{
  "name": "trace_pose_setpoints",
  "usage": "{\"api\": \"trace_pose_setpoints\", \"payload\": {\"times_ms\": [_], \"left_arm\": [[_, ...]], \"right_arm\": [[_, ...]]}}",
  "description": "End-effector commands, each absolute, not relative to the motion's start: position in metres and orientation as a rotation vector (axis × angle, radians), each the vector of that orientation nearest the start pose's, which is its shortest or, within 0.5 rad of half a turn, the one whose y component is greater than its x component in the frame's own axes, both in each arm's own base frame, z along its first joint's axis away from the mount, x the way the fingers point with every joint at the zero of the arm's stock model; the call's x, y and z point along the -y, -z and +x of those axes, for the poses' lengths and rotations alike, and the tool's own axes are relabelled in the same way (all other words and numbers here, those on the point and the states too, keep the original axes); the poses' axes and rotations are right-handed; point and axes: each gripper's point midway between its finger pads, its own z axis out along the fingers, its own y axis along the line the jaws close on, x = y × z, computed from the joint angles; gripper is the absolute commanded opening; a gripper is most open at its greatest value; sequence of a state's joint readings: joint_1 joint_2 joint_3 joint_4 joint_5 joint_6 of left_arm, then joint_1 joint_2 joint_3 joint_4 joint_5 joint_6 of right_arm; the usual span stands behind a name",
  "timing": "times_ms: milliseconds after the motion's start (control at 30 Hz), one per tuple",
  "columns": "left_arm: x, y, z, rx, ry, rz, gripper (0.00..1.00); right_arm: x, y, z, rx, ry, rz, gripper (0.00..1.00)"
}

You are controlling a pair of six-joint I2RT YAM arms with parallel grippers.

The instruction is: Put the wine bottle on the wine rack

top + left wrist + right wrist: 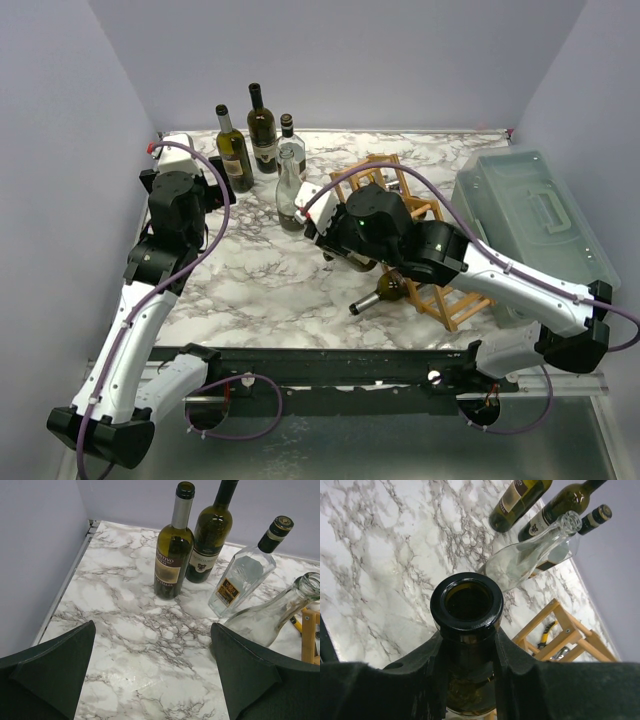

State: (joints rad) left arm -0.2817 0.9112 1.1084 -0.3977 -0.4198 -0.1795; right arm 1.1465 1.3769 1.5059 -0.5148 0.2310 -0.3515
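On the white marble table (250,290), a row of three glass bottles (262,130) stands back left, with a clear empty glass bottle (290,190) just before it. Right of that lies the light wooden lattice wine rack (450,305), and farther right the translucent plastic lidded box (530,215). A dark glass wine bottle (466,600) sits in the right gripper (467,645) beside the rack's left.

My right claw (469,652) clamps wine bottle (467,626) at neck, open mouth twd cam. Clear bottle (527,557) just behind, wine rack (563,630) to right.

Left gripper (152,627): hovering, fingers spreading wide — gripping nothing.
Right gripper (467,650): clamping around the wine bottle (466,602) at its neck.
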Motion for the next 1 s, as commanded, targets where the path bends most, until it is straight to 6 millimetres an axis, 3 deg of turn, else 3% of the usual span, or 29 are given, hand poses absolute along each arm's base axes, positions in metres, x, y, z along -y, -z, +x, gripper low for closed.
{"api": "trace_pose_setpoints", "payload": {"times_ms": [0, 133, 333, 600, 967], "left_arm": [[0.021, -0.339, 0.320, -1.739, -0.042, -0.238, 0.99], [0.021, -0.340, 0.319, -1.732, -0.040, -0.240, 0.99], [0.021, -0.344, 0.316, -1.721, -0.037, -0.240, 0.99], [0.025, -0.346, 0.313, -1.714, -0.029, -0.228, 0.99], [0.026, -0.347, 0.312, -1.705, -0.022, -0.230, 0.99]], "right_arm": [[-0.358, -0.365, 0.213, -1.386, -0.193, -1.328, 0.01], [-0.374, -0.348, 0.190, -1.319, -0.095, -1.530, 0.00], [-0.381, -0.321, 0.182, -1.314, 0.099, -1.640, 0.00], [-0.368, -0.284, 0.195, -1.353, 0.397, -1.677, 0.00], [-0.356, -0.241, 0.208, -1.295, 0.652, -1.757, 0.00]]}}
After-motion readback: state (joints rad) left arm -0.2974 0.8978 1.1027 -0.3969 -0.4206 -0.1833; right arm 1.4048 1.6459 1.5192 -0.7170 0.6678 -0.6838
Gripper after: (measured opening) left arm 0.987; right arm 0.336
